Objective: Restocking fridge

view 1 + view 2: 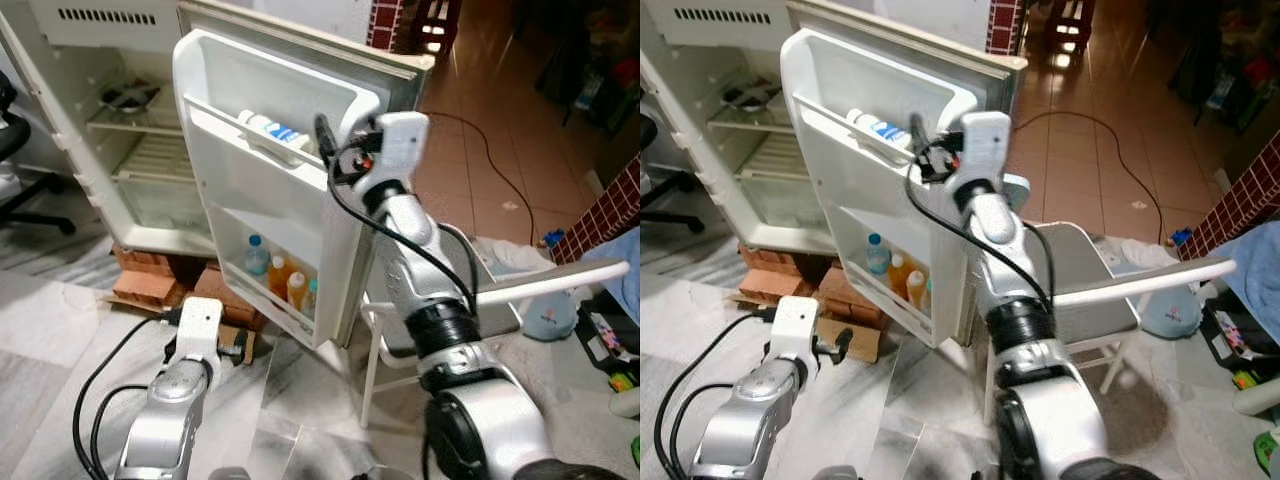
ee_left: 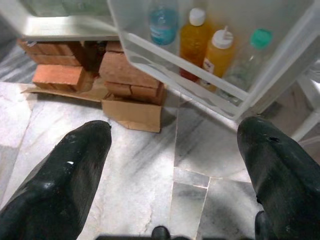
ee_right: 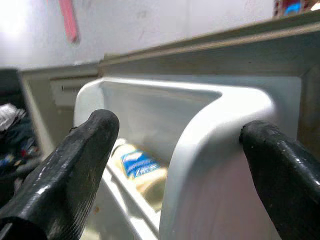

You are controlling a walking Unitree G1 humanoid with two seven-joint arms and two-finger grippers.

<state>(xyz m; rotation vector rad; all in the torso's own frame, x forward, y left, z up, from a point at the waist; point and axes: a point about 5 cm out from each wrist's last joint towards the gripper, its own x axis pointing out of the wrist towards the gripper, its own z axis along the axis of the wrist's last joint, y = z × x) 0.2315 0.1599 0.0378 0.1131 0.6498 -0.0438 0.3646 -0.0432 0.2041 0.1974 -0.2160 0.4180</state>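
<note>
The white fridge door (image 1: 260,190) stands swung open toward me. On its upper shelf lies a white bottle with a blue label (image 1: 275,132). My right gripper (image 3: 175,145) is raised to that shelf, open, with its fingers (image 3: 75,165) straddling the door's inner rim; the bottle (image 3: 137,167) lies just beyond. The lower door shelf holds a blue water bottle (image 2: 163,22), two orange bottles (image 2: 194,35) and a green-capped bottle (image 2: 252,50). My left gripper (image 2: 175,150) hangs low and open over the marble floor, holding nothing.
The fridge body (image 1: 140,130) is open at the left, with wire shelves. Red bricks (image 1: 150,285) and a cardboard box (image 2: 132,112) lie under it. A white chair (image 1: 480,310) stands right of the door. An office chair (image 1: 15,140) stands at the far left.
</note>
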